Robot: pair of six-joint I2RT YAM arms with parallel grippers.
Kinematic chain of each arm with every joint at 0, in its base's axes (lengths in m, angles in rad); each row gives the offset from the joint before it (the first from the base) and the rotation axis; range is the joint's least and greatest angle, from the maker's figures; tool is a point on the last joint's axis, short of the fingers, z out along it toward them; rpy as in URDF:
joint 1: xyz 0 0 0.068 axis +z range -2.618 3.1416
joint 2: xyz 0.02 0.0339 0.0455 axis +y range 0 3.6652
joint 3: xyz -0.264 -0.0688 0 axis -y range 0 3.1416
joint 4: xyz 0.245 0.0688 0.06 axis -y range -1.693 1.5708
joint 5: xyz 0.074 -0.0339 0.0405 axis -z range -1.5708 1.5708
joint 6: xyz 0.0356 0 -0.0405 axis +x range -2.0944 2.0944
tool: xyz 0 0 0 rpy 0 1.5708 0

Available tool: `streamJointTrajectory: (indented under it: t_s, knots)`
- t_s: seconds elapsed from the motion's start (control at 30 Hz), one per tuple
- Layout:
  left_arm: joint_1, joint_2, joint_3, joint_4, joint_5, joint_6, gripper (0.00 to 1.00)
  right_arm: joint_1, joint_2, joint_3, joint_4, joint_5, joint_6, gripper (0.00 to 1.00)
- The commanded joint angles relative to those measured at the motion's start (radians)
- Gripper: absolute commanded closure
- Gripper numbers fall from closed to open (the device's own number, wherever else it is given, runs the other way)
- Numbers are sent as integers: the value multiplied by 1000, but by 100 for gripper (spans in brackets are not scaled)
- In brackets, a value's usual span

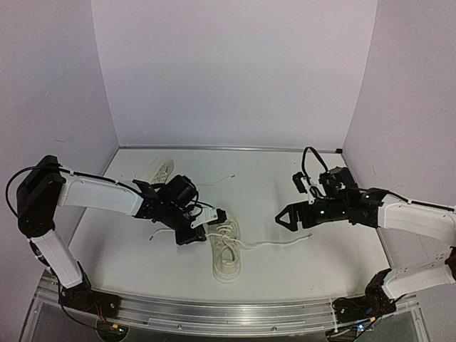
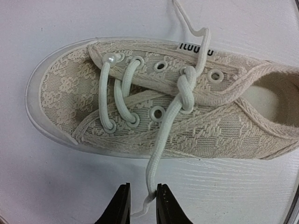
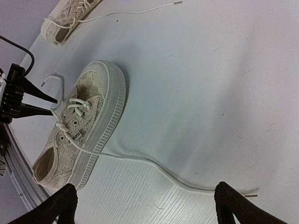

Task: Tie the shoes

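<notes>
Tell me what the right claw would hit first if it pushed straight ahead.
Most likely the loose lace trailing from the near shoe: it crosses the table just ahead of the open right claw. The shoe itself lies off to one side. Depth is hard to judge.

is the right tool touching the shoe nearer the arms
Apart. Top view shows a stretch of table between the right tool and the near shoe; right wrist view agrees.

The near sneaker (image 2: 187,121) loses its heel past the left wrist view's right edge; the far sneaker (image 3: 70,14) is cropped by the right wrist view's top edge.
</notes>
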State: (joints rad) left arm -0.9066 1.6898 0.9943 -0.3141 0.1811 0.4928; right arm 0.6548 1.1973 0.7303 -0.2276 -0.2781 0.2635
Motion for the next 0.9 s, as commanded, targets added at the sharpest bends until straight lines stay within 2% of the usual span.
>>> streamJointTrajectory:
  t_s: [0.0, 0.13, 0.33, 0.6, 0.87]
  knots:
    - [1, 20, 14, 9, 18, 14, 85, -4, -7, 10, -1, 25, 13, 2]
    - [0, -1, 19, -1, 27, 5, 100, -4, -8, 6, -11, 48, 27, 2]
    - [-15, -104, 6, 27, 40, -34, 100, -3, 10, -10, -16, 49, 39, 3]
    - [-34, -182, 11, 76, 83, -67, 100, -4, 56, -14, -40, 73, 60, 10]
    - [-62, -166, 23, 111, 93, -78, 100, -4, 160, -7, -68, 81, 120, 28]
